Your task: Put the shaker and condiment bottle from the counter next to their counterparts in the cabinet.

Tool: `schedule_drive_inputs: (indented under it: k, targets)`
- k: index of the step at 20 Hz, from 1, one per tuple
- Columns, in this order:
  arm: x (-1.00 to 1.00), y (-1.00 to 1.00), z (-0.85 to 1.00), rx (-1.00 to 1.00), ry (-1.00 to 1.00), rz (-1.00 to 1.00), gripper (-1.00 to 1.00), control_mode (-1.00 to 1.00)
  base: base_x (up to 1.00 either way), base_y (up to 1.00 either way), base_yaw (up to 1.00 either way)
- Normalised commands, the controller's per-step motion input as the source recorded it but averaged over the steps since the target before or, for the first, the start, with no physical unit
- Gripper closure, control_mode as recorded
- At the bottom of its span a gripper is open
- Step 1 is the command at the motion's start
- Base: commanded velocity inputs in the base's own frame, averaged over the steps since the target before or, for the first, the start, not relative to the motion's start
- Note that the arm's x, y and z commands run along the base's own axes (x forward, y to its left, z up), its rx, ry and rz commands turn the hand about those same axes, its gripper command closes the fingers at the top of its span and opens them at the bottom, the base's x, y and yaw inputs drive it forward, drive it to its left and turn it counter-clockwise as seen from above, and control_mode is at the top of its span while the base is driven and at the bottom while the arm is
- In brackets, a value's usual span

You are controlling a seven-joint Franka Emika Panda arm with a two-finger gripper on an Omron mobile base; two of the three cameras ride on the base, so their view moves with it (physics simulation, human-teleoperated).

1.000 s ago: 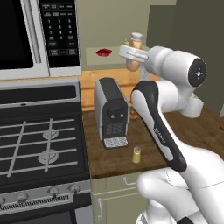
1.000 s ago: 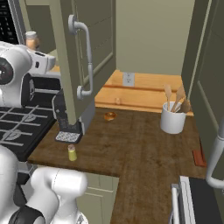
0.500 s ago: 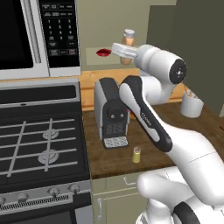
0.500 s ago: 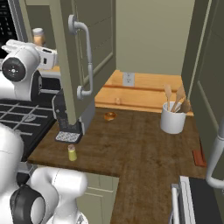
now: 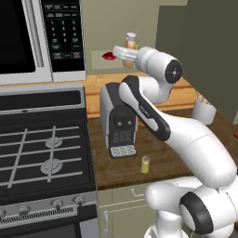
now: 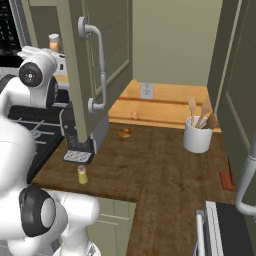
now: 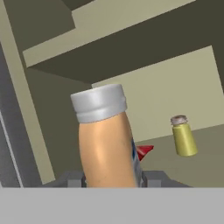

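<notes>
I have the condiment bottle (image 7: 107,140) clamped in the gripper (image 5: 122,52), raised at the cabinet (image 7: 183,94) opening; next I set it beside the red item (image 7: 143,152) on the shelf.

Smooth tan condiment bottle (image 7: 107,148), dark wooden counter (image 6: 160,170).

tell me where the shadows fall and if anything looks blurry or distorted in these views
Hand view: the condiment bottle looms large and stretched by nearness, edges slightly soft; the cabinet underside is in deep shadow. Left base view: flat, even light, the counter dim. Right base view: no glare, no visible shadow beside the shaker.
</notes>
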Motion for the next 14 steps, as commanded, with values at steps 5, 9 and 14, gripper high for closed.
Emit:
schedule_drive_inputs:
  k: [5, 9, 14]
  targets:
    - [0.40, 0.00, -0.18, -0.01, 0.00, 0.00, 1.00, -1.00, 0.00, 0.00, 0.00]
    - [0.40, 0.01, -0.05, -0.01, 0.00, 0.00, 1.00, -1.00, 0.00, 0.00, 0.00]
    - [0.44, 0.07, -0.01, -0.02, 0.00, 0.00, 1.00, -1.00, 0.00, 0.00, 0.00]
